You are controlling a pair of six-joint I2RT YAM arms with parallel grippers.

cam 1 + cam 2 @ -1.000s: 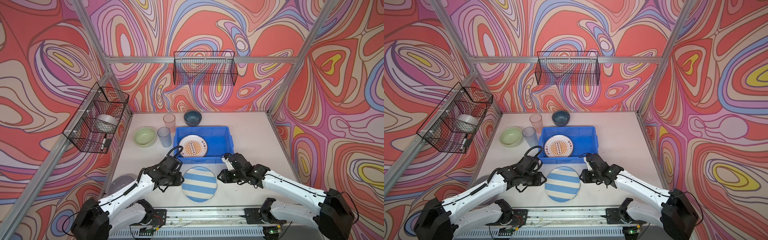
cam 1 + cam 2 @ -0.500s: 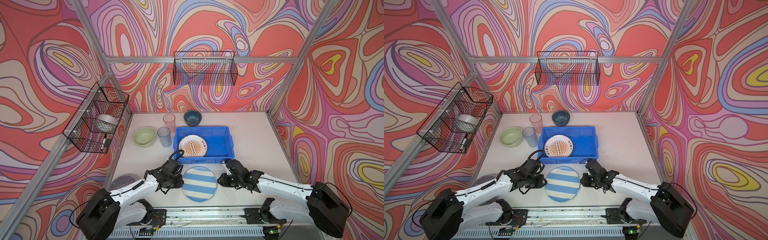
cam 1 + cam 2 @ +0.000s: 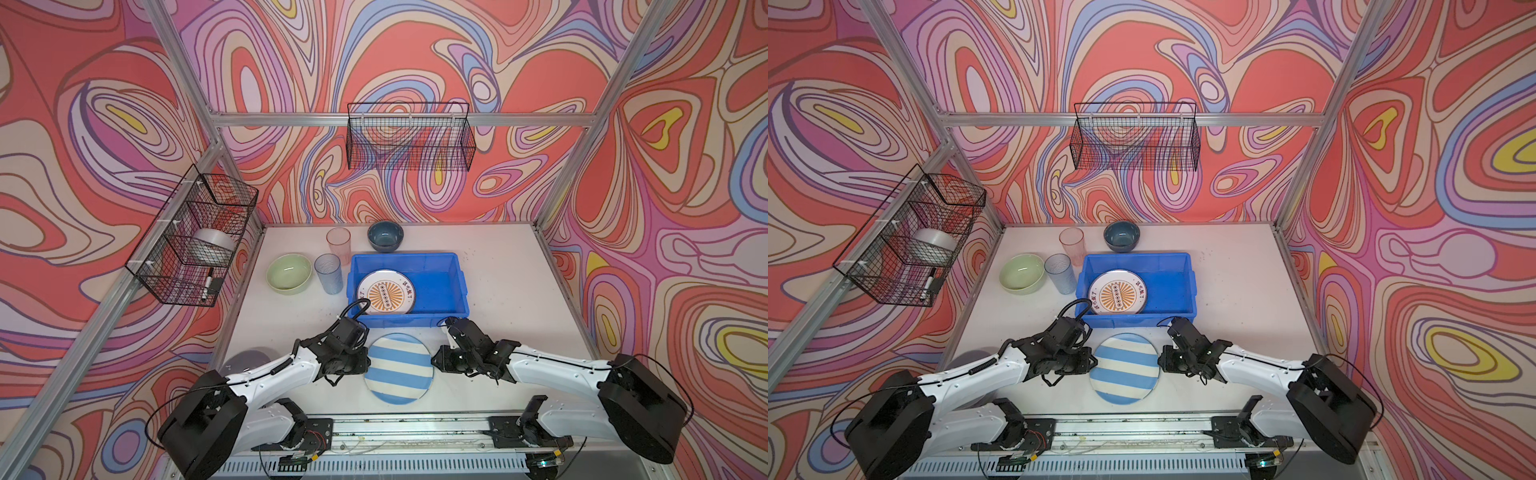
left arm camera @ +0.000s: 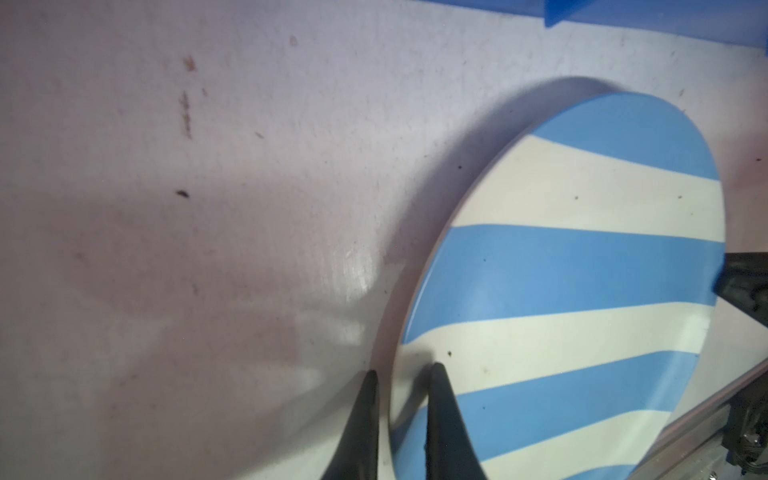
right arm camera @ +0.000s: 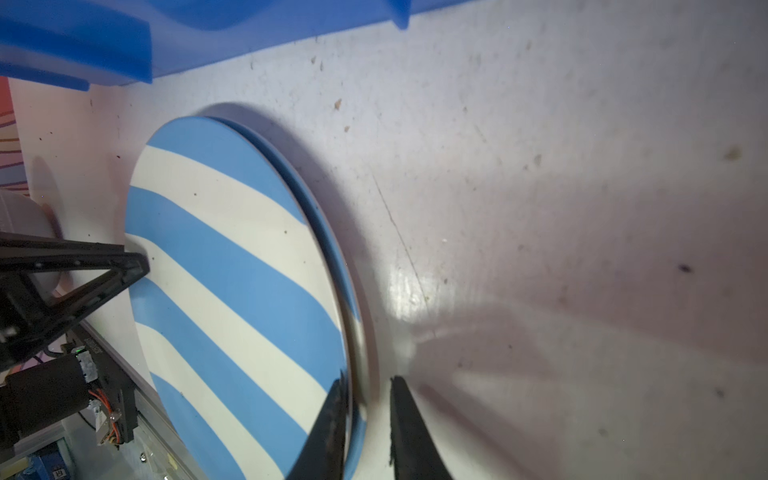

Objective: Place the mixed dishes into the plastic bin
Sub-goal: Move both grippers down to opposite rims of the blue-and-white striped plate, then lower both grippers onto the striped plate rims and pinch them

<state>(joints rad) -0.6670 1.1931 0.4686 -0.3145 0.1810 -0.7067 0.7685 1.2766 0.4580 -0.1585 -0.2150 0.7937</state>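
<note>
My left end effector (image 4: 403, 368) pinched and right end effector (image 5: 368, 377) straddled opposite rims of the blue-and-white striped plate (image 3: 399, 368) lying on the tabletop (image 3: 503, 291).

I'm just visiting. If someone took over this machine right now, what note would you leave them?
Grippers: the left gripper and right gripper straddle opposite edges of the striped plate, jaws nearly closed; firm grip unclear.
Done: the lettered plate lies in the blue bin.
To do: the striped plate, on the table on the bin's near side; the green bowl, bluish tumbler, pinkish tumbler and dark bowl, standing beside and behind the bin.
</note>
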